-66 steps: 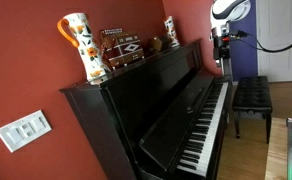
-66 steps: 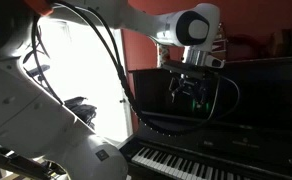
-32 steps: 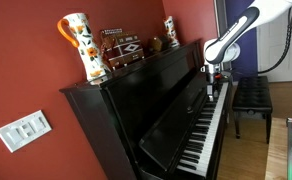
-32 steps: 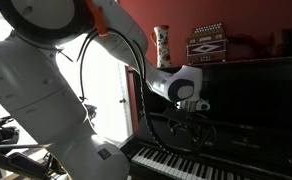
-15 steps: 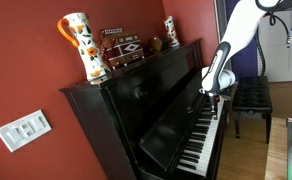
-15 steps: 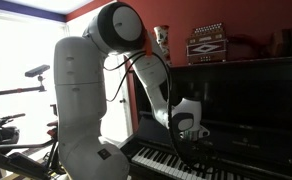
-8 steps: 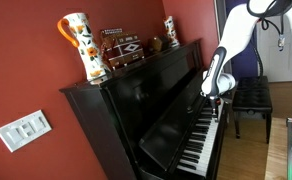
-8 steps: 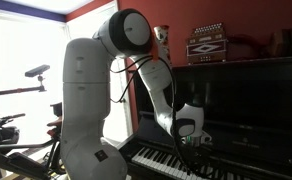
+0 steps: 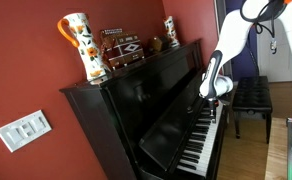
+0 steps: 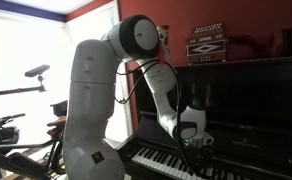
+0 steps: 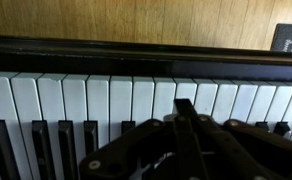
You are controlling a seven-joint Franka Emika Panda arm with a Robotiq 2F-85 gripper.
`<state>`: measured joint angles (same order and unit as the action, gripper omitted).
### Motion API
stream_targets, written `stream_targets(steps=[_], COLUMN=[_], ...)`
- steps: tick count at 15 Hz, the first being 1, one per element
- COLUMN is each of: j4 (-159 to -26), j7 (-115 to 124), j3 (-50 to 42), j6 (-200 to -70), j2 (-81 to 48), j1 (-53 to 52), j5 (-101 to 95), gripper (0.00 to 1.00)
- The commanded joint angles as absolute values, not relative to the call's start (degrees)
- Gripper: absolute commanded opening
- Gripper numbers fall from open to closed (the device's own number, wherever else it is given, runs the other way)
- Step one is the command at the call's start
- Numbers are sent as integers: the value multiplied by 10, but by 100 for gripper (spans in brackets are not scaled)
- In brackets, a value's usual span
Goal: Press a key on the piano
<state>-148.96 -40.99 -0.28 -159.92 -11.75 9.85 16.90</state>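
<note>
One pair of fingers, pressed tight into a single dark point, is what your black metal gripper (image 11: 184,108) shows in the wrist view. Its tip sits over the smooth white keys (image 11: 106,100) of the large glossy black upright piano (image 9: 156,100), which stands against a red wall. You cannot tell from here whether the tip touches a key. Matte black keys (image 11: 64,150) flank the linkage. The row runs open to both sides, and the straight black front rail (image 11: 136,58) lies just beyond the white keys. In an exterior view the white arm bends down steeply toward the keyboard, close in front of the piano's polished panel (image 10: 246,90). In front of the keyboard stands a small black padded bench (image 9: 251,92) on a wooden floor. On the piano's flat top stand a white and orange patterned ceramic jug (image 9: 78,45) and a dark box-shaped accordion (image 9: 121,48). Four seconds ago your gripper hung high, level with the piano's top; it has since come down to the keys, and in the last half second it has barely shifted.
</note>
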Motion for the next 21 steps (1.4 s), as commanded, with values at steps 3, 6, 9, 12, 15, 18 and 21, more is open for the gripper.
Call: stream_targets(steps=[3, 6, 9, 12, 15, 18, 21], j4=[-1470, -1466, -1463, -1463, -1462, -1462, -1462], j7=[-426, -424, -420, -418, -415, -413, -413], j3=[23, 29, 32, 38, 42, 44, 47], j6=[-1630, -1641, -1654, -1665, -1669, -1674, -1678], j2=[-159, -170, -180, -185, -190, -192, -193], j1=[133, 144, 153, 162, 168, 174, 179], j5=[168, 157, 149, 144, 136, 128, 122], gripper=[0, 0, 0, 0, 0, 0, 0])
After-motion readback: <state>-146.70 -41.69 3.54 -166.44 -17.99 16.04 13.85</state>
